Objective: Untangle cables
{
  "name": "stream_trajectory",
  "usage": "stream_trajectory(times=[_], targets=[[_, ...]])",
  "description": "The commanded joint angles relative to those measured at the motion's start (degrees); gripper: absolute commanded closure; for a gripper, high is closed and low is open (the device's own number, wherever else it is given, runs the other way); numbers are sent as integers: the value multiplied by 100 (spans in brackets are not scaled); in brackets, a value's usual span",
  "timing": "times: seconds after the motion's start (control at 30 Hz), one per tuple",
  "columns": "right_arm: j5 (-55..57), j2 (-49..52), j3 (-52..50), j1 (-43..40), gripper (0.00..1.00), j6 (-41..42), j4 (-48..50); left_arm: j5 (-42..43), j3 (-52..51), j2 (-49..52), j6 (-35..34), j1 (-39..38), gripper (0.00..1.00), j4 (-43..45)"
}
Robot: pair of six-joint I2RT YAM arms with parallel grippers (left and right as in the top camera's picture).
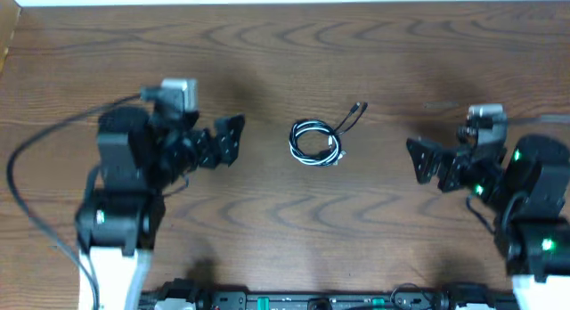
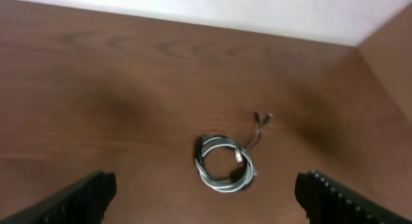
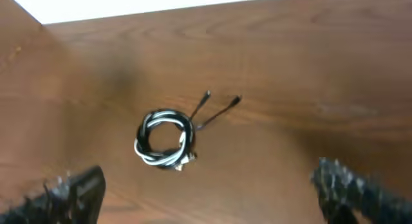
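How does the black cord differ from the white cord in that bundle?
The black cord is dark, the white cord pale. The black cord seems to send two tails out of the coil; the white cord lies wound in, its plug at the coil's edge. Both are thin, looped together.

Black and white cables [image 1: 316, 141] coiled together mid-table, plug ends splayed

Left gripper [image 2: 207, 184] spread wide, its 2 fingers [image 2: 87, 198] at btm corners. Cables [image 2: 224, 165], blk + wht coil, lie on wood table [image 2: 116, 69] just ahead, untouched; 2 plug ends stick out upper-right.
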Motion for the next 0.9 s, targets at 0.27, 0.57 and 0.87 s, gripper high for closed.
stream_trajectory(times=[0.27,0.57,0.87], targets=[[-514,1327,1458,28,1,20,-669,-586,2787,3045,765,-1152,6,-2024],[-872,1572,1453,33,5,358,-809,-540,2771,4704,715,-1626,18,-1311],[-490,1770,1451,35,11,363,-1093,-1873,2771,6024,-385,-2105,33,-787]])
